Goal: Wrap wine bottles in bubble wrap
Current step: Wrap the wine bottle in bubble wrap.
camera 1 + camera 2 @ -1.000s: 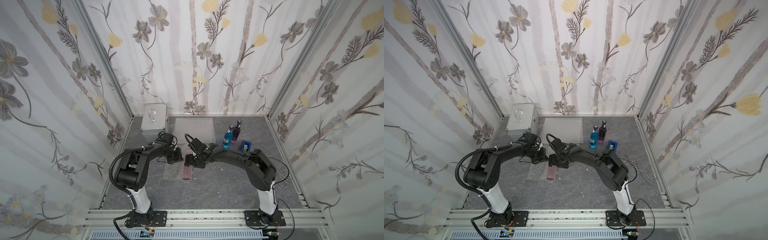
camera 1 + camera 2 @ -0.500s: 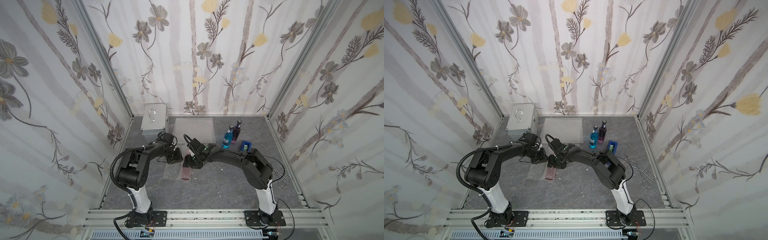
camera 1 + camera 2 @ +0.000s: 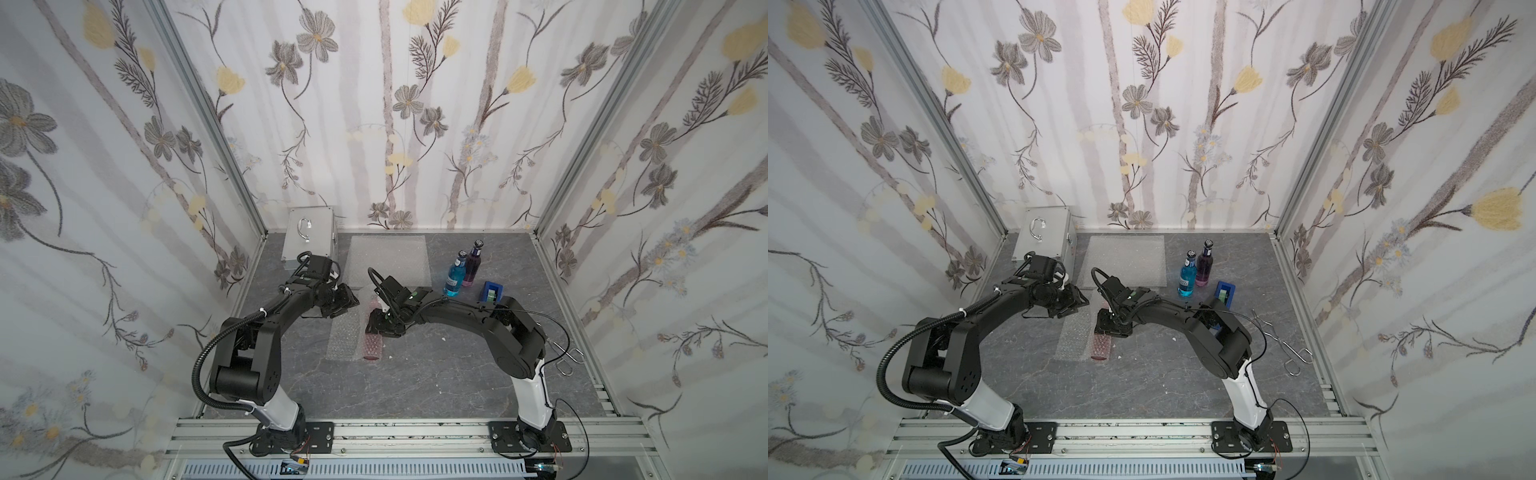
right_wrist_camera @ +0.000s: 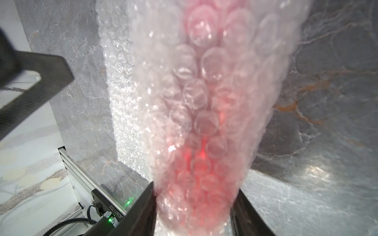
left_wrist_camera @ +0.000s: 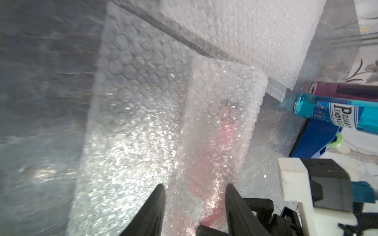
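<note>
The red wine bottle lies on its side, rolled in the bubble wrap, whose loose part spreads flat to the left. My right gripper is shut on the wrapped bottle; in the right wrist view both fingers press the wrap round the red glass. My left gripper stands open at the bottle's neck end. In the left wrist view its fingers straddle the wrap without pinching it. The blue bottle and purple bottle stand upright at the back right.
A spare bubble wrap sheet lies flat at the back. A silver case stands in the back left corner. A blue tape dispenser sits beside the bottles, and metal tongs lie by the right wall.
My left gripper has opened and let go of the wrap. My right gripper has closed in on the wrapped red bottle and shifted slightly left.
</note>
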Available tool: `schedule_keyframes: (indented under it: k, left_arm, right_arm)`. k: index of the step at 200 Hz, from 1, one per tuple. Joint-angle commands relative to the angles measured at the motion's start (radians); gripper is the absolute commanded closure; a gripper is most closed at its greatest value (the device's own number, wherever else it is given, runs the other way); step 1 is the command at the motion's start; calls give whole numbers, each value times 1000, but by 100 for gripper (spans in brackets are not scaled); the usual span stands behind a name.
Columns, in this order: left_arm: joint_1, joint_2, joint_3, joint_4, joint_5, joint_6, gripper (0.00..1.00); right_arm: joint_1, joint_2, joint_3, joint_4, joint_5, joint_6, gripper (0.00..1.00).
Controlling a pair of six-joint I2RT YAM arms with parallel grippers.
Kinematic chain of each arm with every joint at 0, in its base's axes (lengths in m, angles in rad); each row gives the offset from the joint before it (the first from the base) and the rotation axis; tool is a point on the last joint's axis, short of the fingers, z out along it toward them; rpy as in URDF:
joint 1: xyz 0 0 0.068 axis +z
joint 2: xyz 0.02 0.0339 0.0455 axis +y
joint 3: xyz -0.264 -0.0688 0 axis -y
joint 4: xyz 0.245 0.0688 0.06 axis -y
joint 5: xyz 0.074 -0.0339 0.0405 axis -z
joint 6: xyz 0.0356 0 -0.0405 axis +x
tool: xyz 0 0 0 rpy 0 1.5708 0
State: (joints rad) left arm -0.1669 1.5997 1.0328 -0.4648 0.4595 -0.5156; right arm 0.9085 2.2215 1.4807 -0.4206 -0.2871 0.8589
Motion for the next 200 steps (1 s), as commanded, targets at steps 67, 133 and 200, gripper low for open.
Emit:
schedule_keyframes:
  k: [67,133,200]
  left_arm:
    - [106,56,-46,5,-132,72,43]
    - [110,152,-31,28,-78,74,45]
    - [110,197,-49,83,47,42,57]
  right_arm:
    - [0,9,-3,-9,20,-9,47]
    - [-2,11,-5,-5,14,-10,47]
    - [-2,12,-4,-4,10,-12,48]
